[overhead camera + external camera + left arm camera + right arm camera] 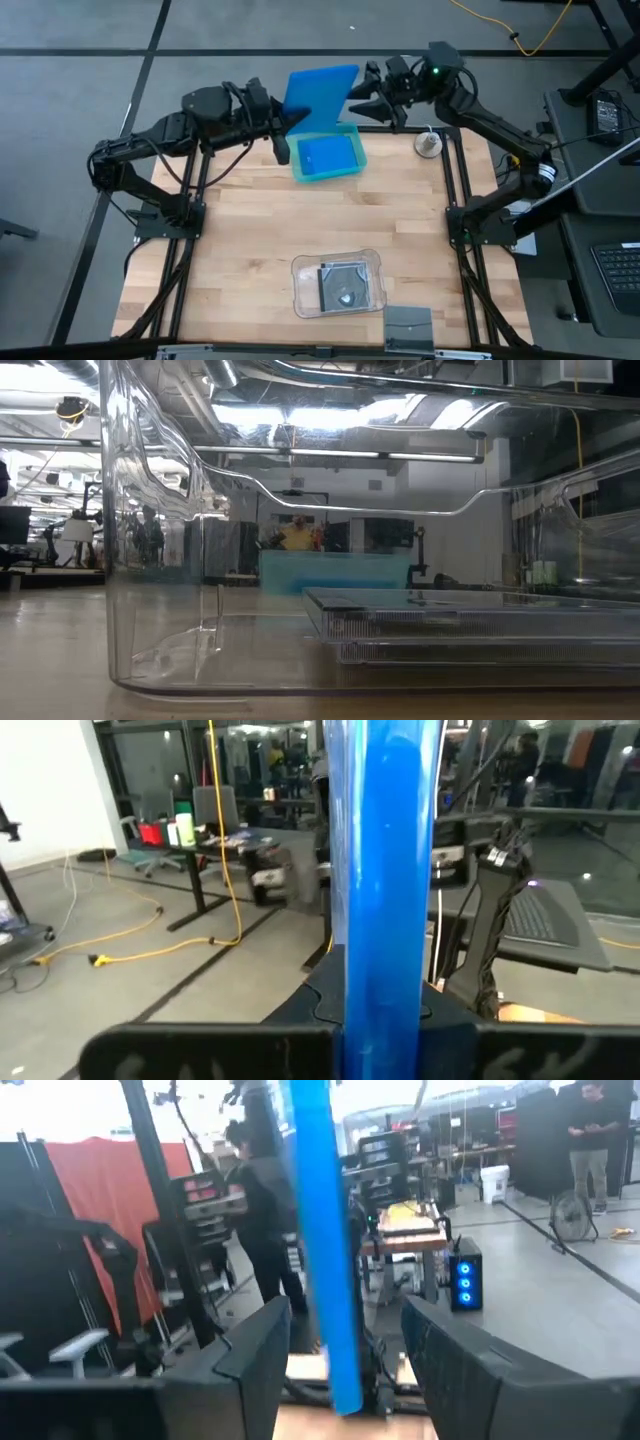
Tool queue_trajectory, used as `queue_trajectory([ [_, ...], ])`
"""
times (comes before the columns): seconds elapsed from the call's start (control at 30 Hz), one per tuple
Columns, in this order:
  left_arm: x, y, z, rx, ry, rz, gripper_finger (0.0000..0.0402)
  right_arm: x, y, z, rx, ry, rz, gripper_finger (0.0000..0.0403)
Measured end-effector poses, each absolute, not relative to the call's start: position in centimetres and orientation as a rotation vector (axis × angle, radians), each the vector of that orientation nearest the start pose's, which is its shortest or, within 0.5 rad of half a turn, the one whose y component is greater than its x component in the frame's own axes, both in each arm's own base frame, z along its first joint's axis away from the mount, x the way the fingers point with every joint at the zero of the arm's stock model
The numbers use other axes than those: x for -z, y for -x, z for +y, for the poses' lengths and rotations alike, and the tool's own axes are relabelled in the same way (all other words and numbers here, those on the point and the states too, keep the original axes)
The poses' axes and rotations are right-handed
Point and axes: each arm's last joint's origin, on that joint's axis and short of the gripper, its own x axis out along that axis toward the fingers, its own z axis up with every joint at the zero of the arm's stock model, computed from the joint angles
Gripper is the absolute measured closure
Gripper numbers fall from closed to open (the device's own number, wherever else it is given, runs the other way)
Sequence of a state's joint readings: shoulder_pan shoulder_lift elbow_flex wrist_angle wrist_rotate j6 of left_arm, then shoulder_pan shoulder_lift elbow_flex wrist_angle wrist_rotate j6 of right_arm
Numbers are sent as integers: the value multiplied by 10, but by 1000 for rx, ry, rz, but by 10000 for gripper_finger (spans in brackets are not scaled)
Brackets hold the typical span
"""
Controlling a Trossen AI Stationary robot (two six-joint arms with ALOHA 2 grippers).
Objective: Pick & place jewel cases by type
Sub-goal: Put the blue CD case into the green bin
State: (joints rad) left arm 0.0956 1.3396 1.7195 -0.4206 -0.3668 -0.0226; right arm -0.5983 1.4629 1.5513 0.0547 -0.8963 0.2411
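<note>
Nearest the counter's (250,230) front edge, a dark square jewel case (410,327) is seen lying flat, just in front of the clear rounded tray (303,291) and outside it. Inside that tray, dark square cases showing a disc (342,285) are stacked; in the low view two thin clear cases (470,622) can be made out one upon the other. How many lie there altogether cannot be told for certain.

Farther back from the clear tray, across the bare middle of the counter, the teal tray (352,133) is found at the far edge, with at least one blue jewel case (326,155) lying flat in it.

Above the teal tray's far side a further blue jewel case (318,97) is held up on edge between the two arms. It is clamped by the left gripper (292,120), whose fingers are closed on its lower corner. The right gripper (362,100) is stood at the opposite edge with its fingers spread apart to either side of the case, not pressing it.

The sorting is judged to be well advanced: the blue case in hand is yet to be laid in the teal tray, and the dark case by the front edge is yet to be put with the others.
</note>
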Motion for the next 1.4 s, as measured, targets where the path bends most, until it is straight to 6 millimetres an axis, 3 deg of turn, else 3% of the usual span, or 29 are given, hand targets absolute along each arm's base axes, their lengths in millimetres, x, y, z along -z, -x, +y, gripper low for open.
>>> queue_trajectory([
  [0.4,-497,-268,45,-442,23,57,395,-454,-292,-169,-351,-172,-137,217],
  [0.57,-495,-277,51,-431,26,33,394,-454,-293,-167,-355,-150,-140,268],
  [0.73,-497,-275,55,-442,18,18,391,-454,-293,-167,-359,-141,-142,353],
  [0.9,-497,-272,59,-424,15,35,375,-454,-293,-167,-354,-144,-140,360],
  [1.07,-497,-262,59,-341,16,71,347,-455,-291,-169,-349,-177,-132,360],
  [1.4,-506,-208,46,-319,136,136,274,-481,-258,-191,-222,-169,39,360],
])
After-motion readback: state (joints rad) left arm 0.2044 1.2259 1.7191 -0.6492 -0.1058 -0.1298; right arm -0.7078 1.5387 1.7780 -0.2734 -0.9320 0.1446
